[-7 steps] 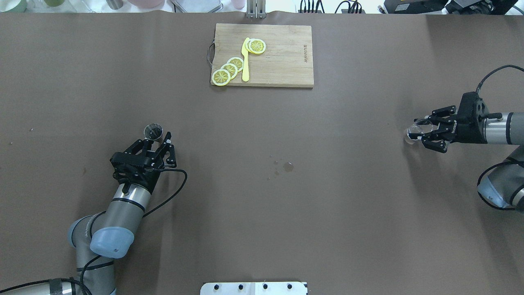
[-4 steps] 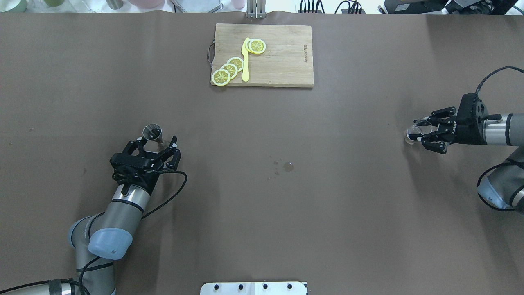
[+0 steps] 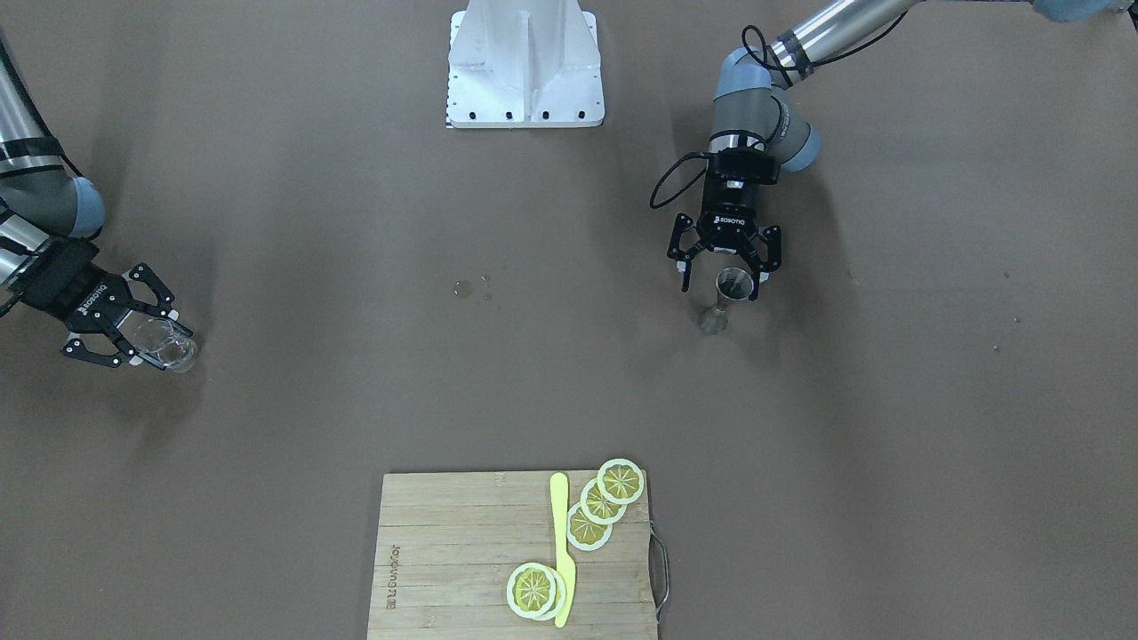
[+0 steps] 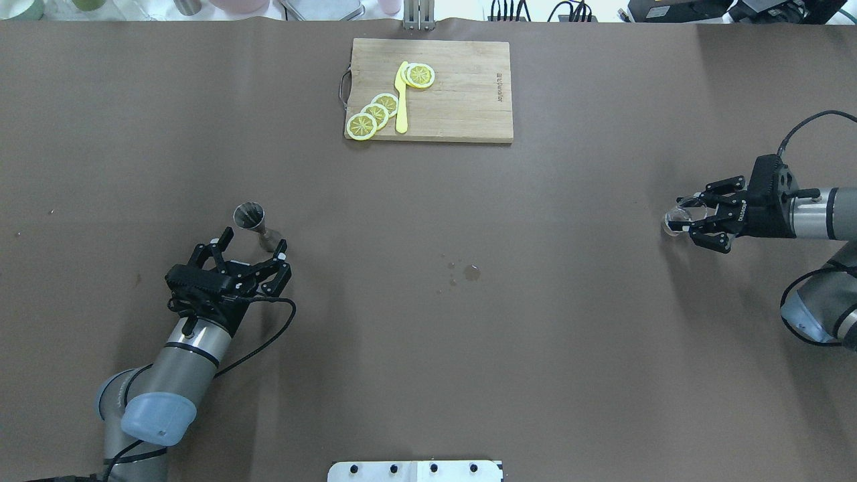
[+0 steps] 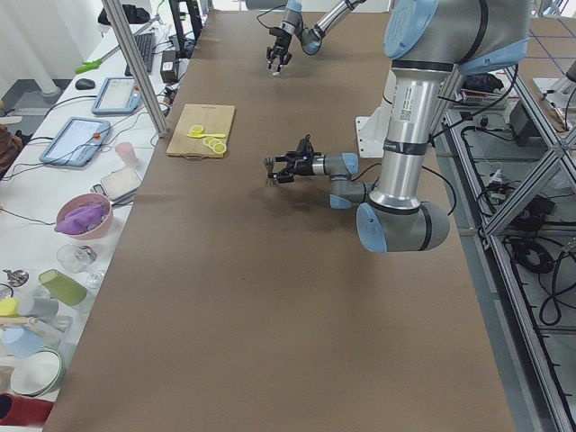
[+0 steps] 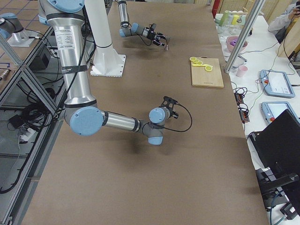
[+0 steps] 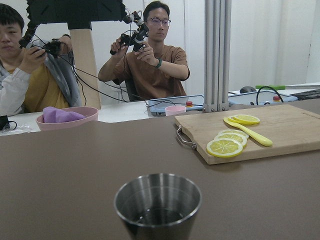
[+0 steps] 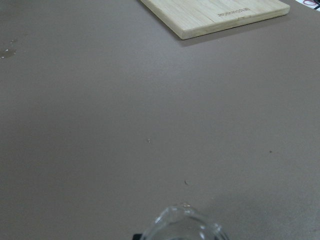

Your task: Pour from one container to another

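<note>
My brown desk (image 4: pixel 428 348) carries a wooden cutting board (image 4: pixel 462 100) at the middle of its far edge. A metal cup (image 4: pixel 250 215) stands upright towards my left end, and a clear glass (image 4: pixel 675 219) sits near my right edge. A few wet drops (image 4: pixel 472 272) lie near the centre. My white base plate (image 4: pixel 415 470) sits at the near edge.

A pale wooden cutting board (image 4: pixel 462 100) with a metal wire handle (image 4: pixel 344 87) lies on the brown table cover (image 4: pixel 428 348) at the far edge. On it, a yellow plastic knife (image 4: pixel 402 100) rests among yellow lemon slices (image 4: pixel 375 114): 3 overlap in a row beside its handle, and 2 more are stacked at its other end. A few clear droplets (image 4: pixel 472 272) sit mid-table. Beyond the table (left wrist view), 2 seated people (image 7: pixel 150 55) hold black devices behind a pink bowl (image 7: pixel 65 119) of purple cloth.
</note>
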### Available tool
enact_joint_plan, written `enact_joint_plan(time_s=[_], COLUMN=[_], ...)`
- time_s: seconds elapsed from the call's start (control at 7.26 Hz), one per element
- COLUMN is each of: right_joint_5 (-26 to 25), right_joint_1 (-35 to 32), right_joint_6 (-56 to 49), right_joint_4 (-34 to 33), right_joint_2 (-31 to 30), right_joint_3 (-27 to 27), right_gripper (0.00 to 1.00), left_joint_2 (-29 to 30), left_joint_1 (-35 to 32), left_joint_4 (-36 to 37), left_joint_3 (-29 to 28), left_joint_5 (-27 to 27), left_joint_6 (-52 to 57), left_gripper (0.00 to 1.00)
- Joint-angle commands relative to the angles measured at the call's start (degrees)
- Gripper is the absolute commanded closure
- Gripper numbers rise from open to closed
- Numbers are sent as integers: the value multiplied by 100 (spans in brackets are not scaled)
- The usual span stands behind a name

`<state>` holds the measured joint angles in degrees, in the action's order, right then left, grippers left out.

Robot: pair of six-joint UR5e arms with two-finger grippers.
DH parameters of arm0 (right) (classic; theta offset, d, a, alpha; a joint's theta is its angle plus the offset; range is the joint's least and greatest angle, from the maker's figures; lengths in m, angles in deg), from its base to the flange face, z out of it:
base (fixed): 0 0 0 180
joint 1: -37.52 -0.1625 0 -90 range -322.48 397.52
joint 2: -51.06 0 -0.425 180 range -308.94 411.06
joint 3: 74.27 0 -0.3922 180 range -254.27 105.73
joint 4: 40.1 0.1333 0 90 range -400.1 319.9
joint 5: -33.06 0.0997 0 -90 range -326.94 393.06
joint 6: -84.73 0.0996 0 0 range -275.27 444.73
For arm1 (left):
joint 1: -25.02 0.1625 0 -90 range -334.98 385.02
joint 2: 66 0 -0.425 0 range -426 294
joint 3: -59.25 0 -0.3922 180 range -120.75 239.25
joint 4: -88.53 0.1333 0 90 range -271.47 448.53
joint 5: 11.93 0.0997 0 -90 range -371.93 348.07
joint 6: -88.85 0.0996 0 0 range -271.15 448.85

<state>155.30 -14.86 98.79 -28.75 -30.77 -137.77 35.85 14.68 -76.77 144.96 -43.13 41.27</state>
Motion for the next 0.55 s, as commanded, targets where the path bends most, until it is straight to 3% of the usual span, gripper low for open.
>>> enact_joint_plan(time_s=[0.0, 0.14, 0.28, 0.41], right_joint_5=[-33, -42, -42, -60], right_joint_1=[17, 26, 35, 35], right_joint_6=[0, 0, -44, -35], right_joint_4=[60, 77, 78, 78], right_joint_2=[0, -9, 0, 0], right_joint_3=[48, 48, 40, 31], right_gripper=[100, 100, 76, 35], left_joint_2=[-603, -701, -754, -841], left_joint_1=[374, 462, 506, 498], left_joint_4=[6, 50, 59, 67], left_joint_3=[664, 1075, 1245, 1464], left_joint_5=[27, 18, 18, -43], left_joint_6=[12, 21, 30, 360], left_gripper=[2, 2, 2, 2])
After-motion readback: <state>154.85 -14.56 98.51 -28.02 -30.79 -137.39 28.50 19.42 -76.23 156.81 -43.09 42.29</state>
